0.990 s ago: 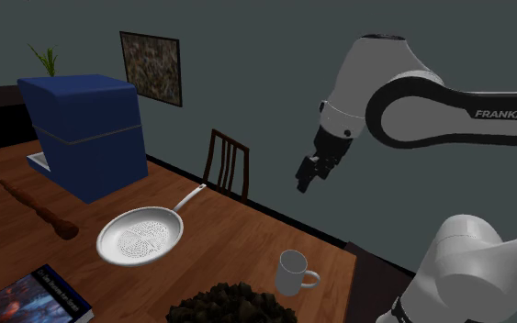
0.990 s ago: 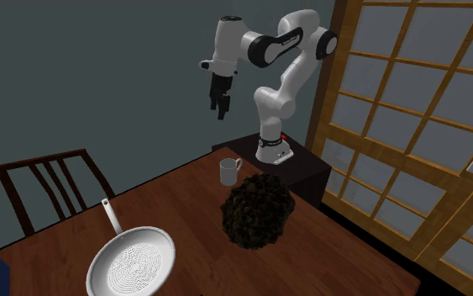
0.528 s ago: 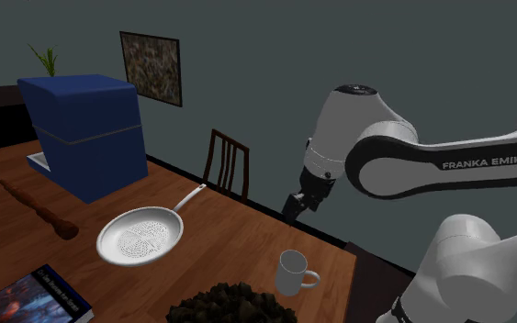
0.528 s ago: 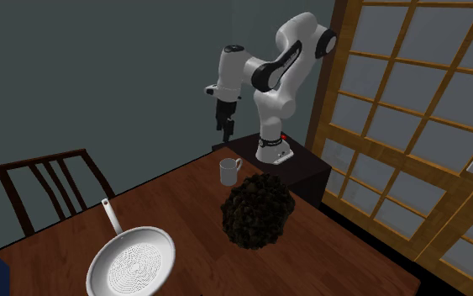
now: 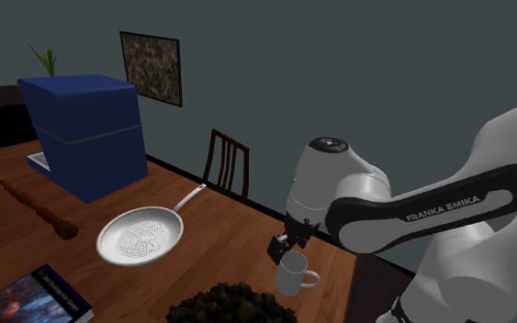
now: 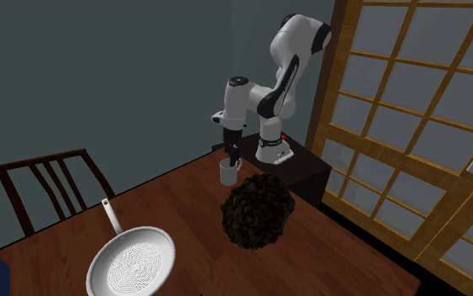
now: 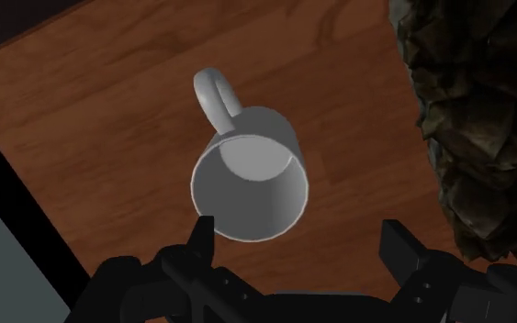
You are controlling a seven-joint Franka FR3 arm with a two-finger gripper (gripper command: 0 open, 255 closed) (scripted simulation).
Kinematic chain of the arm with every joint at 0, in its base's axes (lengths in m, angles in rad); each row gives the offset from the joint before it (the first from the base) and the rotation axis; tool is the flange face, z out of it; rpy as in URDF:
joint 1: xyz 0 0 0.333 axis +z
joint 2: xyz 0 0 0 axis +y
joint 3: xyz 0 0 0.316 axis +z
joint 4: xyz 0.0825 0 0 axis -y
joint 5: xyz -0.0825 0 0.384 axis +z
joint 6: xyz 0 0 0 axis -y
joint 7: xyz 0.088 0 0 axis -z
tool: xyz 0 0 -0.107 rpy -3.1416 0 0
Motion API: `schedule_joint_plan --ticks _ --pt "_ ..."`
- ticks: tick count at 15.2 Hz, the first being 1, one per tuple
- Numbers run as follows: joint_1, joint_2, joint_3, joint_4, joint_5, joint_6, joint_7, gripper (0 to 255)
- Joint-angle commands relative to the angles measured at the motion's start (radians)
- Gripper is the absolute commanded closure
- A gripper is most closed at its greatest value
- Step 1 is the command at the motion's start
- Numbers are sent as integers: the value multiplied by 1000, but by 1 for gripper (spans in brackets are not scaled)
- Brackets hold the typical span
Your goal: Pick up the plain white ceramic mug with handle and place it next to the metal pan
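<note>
- Mug (image 5: 292, 272): plain white, upright, open end up, on the wooden table (image 5: 233, 220) at the corner nearest the robot's stand (image 6: 278, 154). Handle sticks out toward the shoulder view's right.
- Why there: it's at its pick spot, not yet lifted. The metal pan (image 5: 140, 235) sits well apart, toward the shoulder view's left, handle aimed at the far chair (image 5: 226, 162).
- A dark lumpy mass (image 6: 256, 212) sits just beside the mug on the near side, so there's little room on that side.
- Gripper (image 5: 282, 248): hangs directly over the mug, pointing down, arm folded low above the table corner.
- Fingers: spread wide, holding nothing. In the wrist view 1 fingertip (image 7: 201, 229) sits at the mug's rim, the other (image 7: 398, 240) is well off to the side over bare wood.
- So the mug is off-centre between the 2 fingers; can't tell if the near tip touches the rim.
- Handle points away from the gripper, approx. across the closing line, so prob. no clash when the jaws shut.
- Judgement: approach phase. Needs a small sideways shift, then a drop, before closing on the mug wall.
</note>
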Motion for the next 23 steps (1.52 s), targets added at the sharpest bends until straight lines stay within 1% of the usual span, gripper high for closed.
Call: schedule_joint_plan --ticks 1,2,8,9,17,18,23 --pt "-3 71 37 -12 10 75 42 0" --pt "-3 75 39 -13 10 78 44 0" --pt "-33 176 69 -36 -9 203 62 0" --pt "-44 205 79 -41 -19 236 69 0" --pt "-44 205 78 -41 -19 236 69 0" --pt "-44 205 78 -41 -19 236 69 255" --pt "-44 205 78 -41 -19 236 69 255"
